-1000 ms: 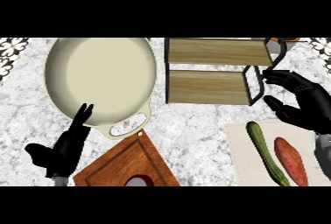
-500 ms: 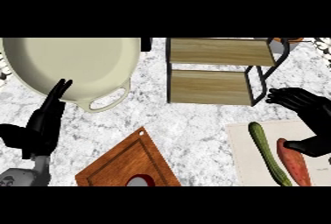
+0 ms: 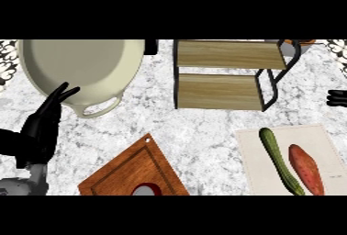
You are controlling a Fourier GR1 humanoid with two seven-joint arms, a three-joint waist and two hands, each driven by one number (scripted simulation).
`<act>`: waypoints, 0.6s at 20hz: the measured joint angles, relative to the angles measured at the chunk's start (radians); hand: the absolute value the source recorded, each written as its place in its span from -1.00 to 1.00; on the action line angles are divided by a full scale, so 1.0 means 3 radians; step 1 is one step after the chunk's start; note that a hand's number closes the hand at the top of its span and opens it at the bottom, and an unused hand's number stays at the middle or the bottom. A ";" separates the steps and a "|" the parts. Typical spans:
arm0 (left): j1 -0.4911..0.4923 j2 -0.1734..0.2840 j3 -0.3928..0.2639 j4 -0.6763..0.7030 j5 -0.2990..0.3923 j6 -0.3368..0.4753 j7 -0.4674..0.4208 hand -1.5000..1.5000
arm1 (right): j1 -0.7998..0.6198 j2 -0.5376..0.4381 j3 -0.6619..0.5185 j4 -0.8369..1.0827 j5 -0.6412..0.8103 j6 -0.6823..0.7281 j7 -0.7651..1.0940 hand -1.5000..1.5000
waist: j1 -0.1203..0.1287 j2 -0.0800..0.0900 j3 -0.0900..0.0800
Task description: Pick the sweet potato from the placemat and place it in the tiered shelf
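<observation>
Sweet potato point(image 3: 306, 170): we find it lying lengthwise on the placemat point(image 3: 318, 137), at lower right, untouched by either hand.
Cucumber point(image 3: 280, 160): we see this long green vegetable just left of the sweet potato on the same mat, the two lying side by side, close together.
Tiered shelf point(image 3: 224, 75): we note two wooden boards in a dark metal frame, above the placemat and apart from it; both boards are bare.
Right hand point(image 3: 337, 97): we see only dark fingers at the right edge, beside the shelf frame; we cannot tell whether they are spread or curled.
Left hand point(image 3: 44, 126): we see it at the left edge, fingers straight and pointing up, holding nothing; its fingertips overlap the rim of the pan.
Pan point(image 3: 81, 69): we place this large cream oval dish at upper left.
Cutting board point(image 3: 136, 172): we see it set diagonally at bottom centre, a red-rimmed item at its lower edge.
</observation>
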 measured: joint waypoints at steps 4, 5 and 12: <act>0.0055 0.0006 0.0006 -0.0067 -0.0027 0.0044 0.0041 0.00 | -0.0103 -0.0211 -0.0058 -0.0513 0.0566 -0.0004 0.0019 -1.00 | -0.0013 -0.0014 0.0002; 0.0083 0.0007 0.0009 -0.0082 -0.0026 0.0038 0.0032 0.00 | -0.0105 -0.0246 -0.0076 -0.0662 0.0721 -0.0018 0.0011 -1.00 | -0.0021 -0.0016 0.0002; 0.0062 -0.0007 0.0022 -0.0185 -0.0087 0.0076 0.0148 0.00 | 0.0233 -0.0222 -0.0079 -0.1390 0.1919 -0.0229 -0.0154 -1.00 | -0.0035 -0.0001 0.0000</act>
